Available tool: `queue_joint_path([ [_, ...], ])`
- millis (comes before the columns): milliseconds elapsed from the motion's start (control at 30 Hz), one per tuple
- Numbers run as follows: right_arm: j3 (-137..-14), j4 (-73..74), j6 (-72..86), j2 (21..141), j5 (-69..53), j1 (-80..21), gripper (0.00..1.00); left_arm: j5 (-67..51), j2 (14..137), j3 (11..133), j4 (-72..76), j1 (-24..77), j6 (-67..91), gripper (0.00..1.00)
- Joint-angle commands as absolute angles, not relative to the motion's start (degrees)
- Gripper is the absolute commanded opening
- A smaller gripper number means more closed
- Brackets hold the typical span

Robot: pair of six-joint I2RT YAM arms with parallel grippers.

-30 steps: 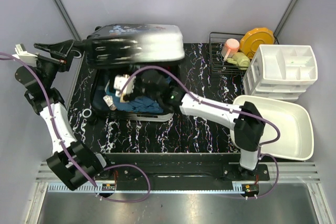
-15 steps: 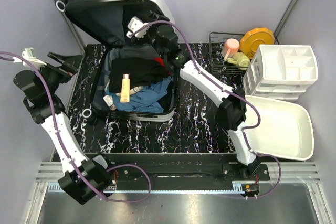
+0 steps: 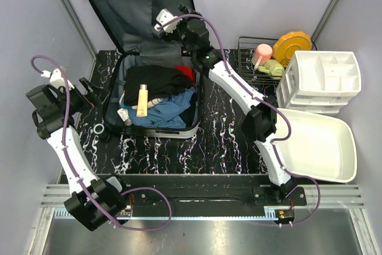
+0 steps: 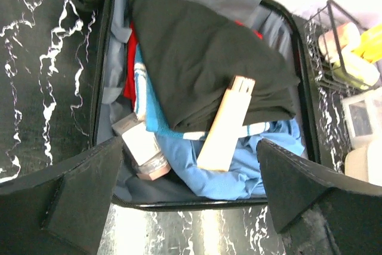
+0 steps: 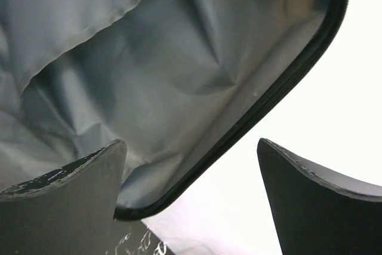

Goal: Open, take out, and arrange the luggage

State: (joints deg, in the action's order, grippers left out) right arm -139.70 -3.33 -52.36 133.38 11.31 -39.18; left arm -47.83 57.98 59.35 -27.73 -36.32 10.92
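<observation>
Luggage at back-left of surface: base flat, lid raised.

Risk: lid looks only propped near upright. If right claw draws off, it may drop shut on the contents or on a reaching arm.

Look: silver outer shell visible along base's front; dark grey lining and black rim trim show.

Right claw spread at lid's rim, pinching nothing. Left claw spread, empty, near base's left side.

Inside: black garment over blue cloth, tan tube on top.
</observation>
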Motion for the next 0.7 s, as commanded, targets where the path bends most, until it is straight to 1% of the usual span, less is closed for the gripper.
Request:
queue_joint_path([
  [0, -135.28, -1.15, -47.73, 125.34, 7.74, -38.94, 1.0, -48.78, 60.37, 64.42, -39.43, -35.42, -4.03, 0.99],
  [200, -127.19, 10.86, -36.94, 113.83, 4.4, -38.94, 1.0, -45.53, 62.22, 67.85, -49.64, -32.44, -14.4, 0.99],
  [333, -117.19, 16.51, -32.79, 103.31, 2.99, -38.94, 1.0, -43.95, 62.93, 69.43, -54.4, -29.98, -18.71, 0.99],
  [500, -106.45, 26.16, -25.51, 90.74, 0.62, -38.41, 1.0, -39.38, 63.02, 71.36, -59.4, -24.88, -22.59, 0.99],
  [567, -100.3, 28.38, -23.83, 87.03, 0.09, -38.06, 1.0, -37.72, 62.93, 73.12, -60.99, -22.77, -23.81, 0.99],
  [600, -98.28, 30.56, -22.17, 83.27, 0.17, -37.88, 1.0, -37.01, 62.93, 73.73, -62.56, -22.07, -24.43, 0.99],
  [667, -93.0, 32.95, -20.14, 79.82, -2.36, -37.18, 1.0, -33.95, 62.93, 75.58, -64.06, -19.43, -25.57, 0.99],
])
